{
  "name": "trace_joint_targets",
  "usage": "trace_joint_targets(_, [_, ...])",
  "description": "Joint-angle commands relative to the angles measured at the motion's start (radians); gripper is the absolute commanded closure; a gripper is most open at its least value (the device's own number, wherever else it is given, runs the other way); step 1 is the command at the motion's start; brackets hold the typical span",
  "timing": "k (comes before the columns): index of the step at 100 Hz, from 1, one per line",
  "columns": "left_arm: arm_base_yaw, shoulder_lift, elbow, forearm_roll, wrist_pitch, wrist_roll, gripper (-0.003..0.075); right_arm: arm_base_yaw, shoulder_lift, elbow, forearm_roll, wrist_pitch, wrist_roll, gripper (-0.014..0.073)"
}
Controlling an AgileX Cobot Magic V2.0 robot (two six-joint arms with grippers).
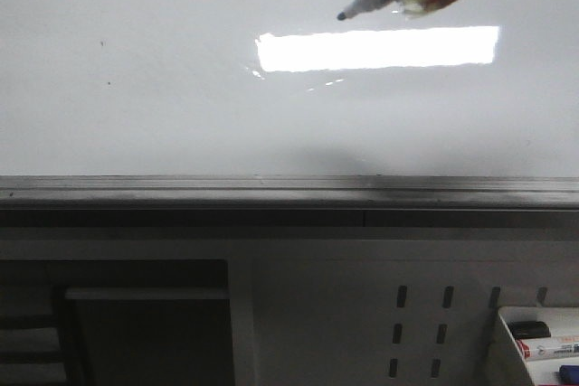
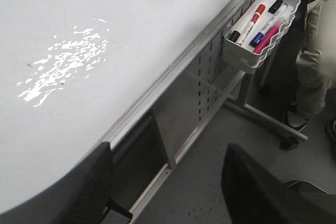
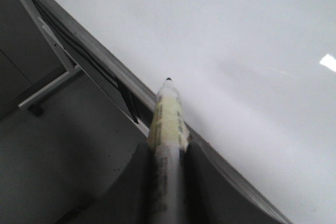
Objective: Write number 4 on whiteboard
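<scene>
The whiteboard [image 1: 163, 106] is glossy white with a grey edge rail [image 1: 271, 189] and a bright light reflection. No drawn 4 shows on it in any view. My right gripper [image 3: 169, 148] is shut on a white marker [image 3: 168, 116] wrapped in yellowish tape. The marker's black tip [image 1: 342, 16] points at the board at the upper right of the front view; I cannot tell whether it touches. The board also shows in the right wrist view [image 3: 236, 51]. My left gripper [image 2: 165, 174] is open and empty, beside the board's edge [image 2: 173, 64], off the board.
Tiny dark specks [image 1: 102, 42] mark the board's left part. A grey perforated panel [image 1: 425, 314] hangs below the rail. A white tray [image 2: 262, 30] with several markers hangs on it at the right. A person's legs [image 2: 315, 61] stand beyond the tray.
</scene>
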Motion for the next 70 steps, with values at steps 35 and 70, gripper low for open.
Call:
trace_joint_targets(35, [0.005, 0.002, -0.025, -0.046, -0.073, -0.008, 0.0300, -0.001, 0.237, -0.315, 0.089, 0.137, 0.000, 0.0629])
trace_joint_targets(70, [0.005, 0.002, -0.025, -0.046, -0.073, -0.008, 0.0300, -0.001, 0.343, -0.315, 0.124, -0.073, 0.000, 0.0629])
